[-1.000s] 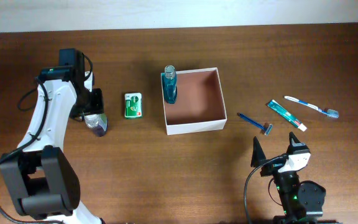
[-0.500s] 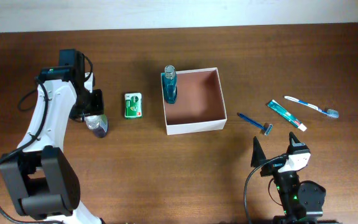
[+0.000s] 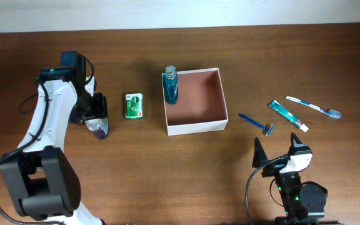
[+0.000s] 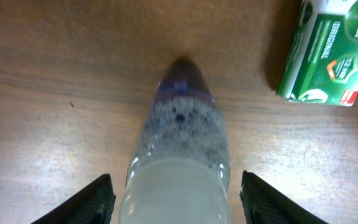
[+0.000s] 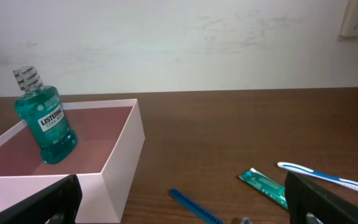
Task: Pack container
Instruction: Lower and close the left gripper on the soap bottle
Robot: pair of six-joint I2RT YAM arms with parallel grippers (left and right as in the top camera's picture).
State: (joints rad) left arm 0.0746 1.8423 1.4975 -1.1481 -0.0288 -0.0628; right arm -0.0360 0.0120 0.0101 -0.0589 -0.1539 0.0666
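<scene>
Overhead: the container (image 3: 195, 129) sits mid-desk, with a Listerine mouthwash bottle (image 3: 170, 87) upright in its far-left corner.
Left wrist: the left hand (image 4: 176, 193) now stands with its fingers (image 4: 98, 199) clear on either side of a clear, purple-tipped bottle (image 4: 179, 143) standing on the desk (image 3: 167, 175).
Change: a moment ago those fingers were pinched on the bottle; they have let go, and it stands where it was.
Position: the bottle is well left of the container, beyond the green Dettol soap box (image 3: 134, 105).
Meaning: this item is not yet lifted; the release looks like the prelude to a fresh grasp, and only the mouthwash is packed.
Right hand (image 3: 275, 152): spread wide, empty, parked at the near edge as before.
Waiting: razor (image 3: 257, 124), toothpaste tube (image 3: 287, 115) and toothbrush (image 3: 311, 106) lie right of the container.
</scene>
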